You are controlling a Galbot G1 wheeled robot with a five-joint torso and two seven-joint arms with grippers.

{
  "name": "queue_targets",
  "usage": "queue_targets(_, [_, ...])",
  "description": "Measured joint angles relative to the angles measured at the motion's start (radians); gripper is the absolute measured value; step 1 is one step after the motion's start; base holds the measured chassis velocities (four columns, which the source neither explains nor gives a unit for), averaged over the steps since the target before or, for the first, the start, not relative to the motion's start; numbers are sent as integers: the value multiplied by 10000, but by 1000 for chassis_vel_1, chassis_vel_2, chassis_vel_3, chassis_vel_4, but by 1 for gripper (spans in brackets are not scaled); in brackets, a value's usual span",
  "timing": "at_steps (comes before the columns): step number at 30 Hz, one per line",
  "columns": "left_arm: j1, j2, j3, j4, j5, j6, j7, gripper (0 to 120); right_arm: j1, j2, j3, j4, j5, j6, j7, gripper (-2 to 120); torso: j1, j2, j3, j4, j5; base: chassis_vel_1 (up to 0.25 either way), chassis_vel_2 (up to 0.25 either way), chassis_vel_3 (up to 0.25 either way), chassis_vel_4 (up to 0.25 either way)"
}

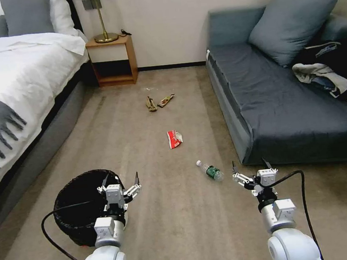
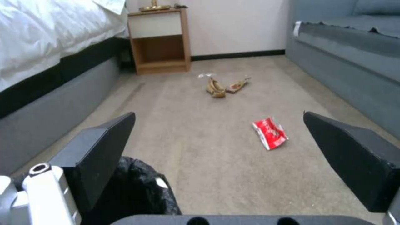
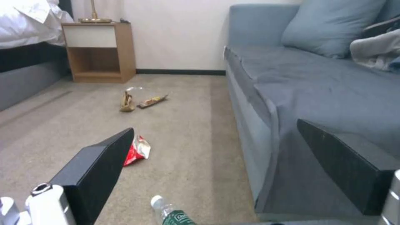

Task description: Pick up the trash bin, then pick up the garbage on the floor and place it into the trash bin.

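No step is complete: the trash bin (image 1: pixel 81 208) stands on the carpet (image 1: pixel 170 228) under the left gripper (image 1: pixel 120 181), both it and the right gripper (image 1: pixel 248 166) spread wide and empty, while bottle (image 1: pixel 210 170), red wrapper (image 1: pixel 174 139), banana peel (image 1: pixel 151 104) and snack wrapper (image 1: pixel 166 101) lie uncollected ahead.

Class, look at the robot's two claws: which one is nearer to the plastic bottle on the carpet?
Right. The right claw hangs open just to the bottle's right, close beside it. The left claw, also open, hangs over the trash bin's rim, farther off on the bottle's left.
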Motion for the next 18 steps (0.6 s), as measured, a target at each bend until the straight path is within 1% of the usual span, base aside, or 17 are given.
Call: queue_targets(18, [0, -1, 0, 0, 0, 0, 0, 100, 0, 0, 0, 0, 0, 0, 0, 100, 1, 0, 0, 0, 0, 0, 0, 0, 0])
